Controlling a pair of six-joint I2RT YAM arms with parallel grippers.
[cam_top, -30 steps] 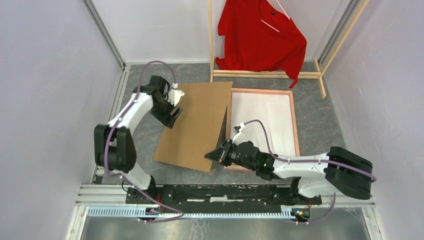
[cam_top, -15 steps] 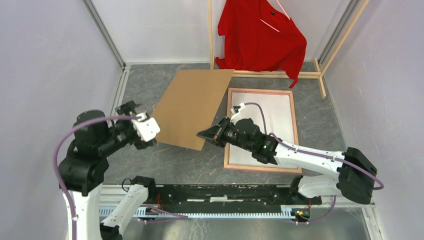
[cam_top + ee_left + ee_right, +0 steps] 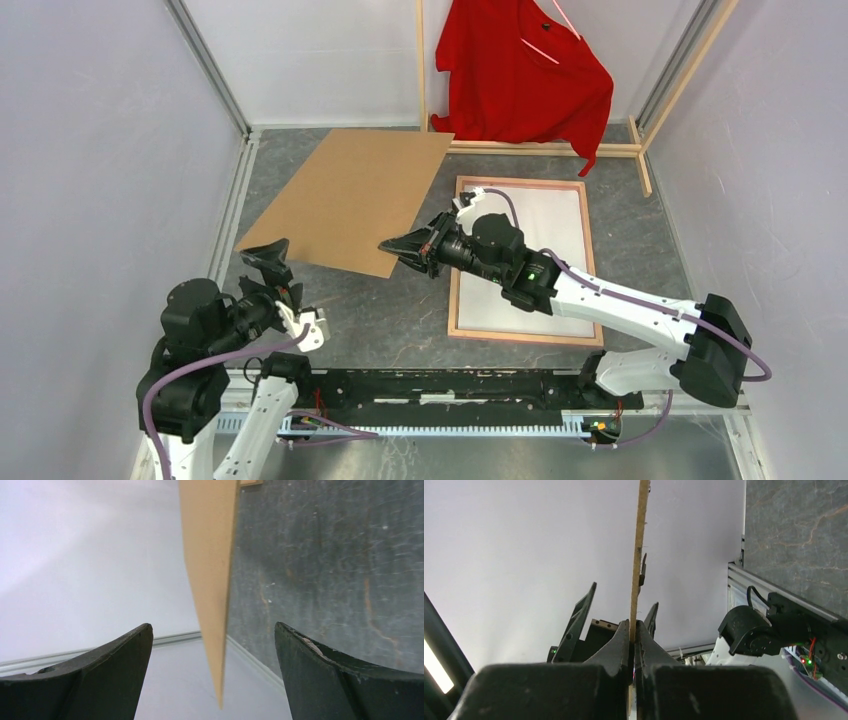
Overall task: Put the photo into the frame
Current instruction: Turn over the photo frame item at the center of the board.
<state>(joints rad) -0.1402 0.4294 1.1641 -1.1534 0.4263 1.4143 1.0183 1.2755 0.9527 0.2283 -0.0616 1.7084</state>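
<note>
Grey table [image 3: 400,310] holds the frame [image 3: 520,337] while right jaws clamp the brown board [image 3: 350,200]; left jaws stand wide open.

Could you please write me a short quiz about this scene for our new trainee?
1. Which gripper pinches the backing board? A) left B) right C) both
2. True or false: the left gripper is shut.
3. Fill in: the red shirt hangs on the ___ beyond the frame.
Key: 1 B, the right gripper; 2 false; 3 rack.
</note>
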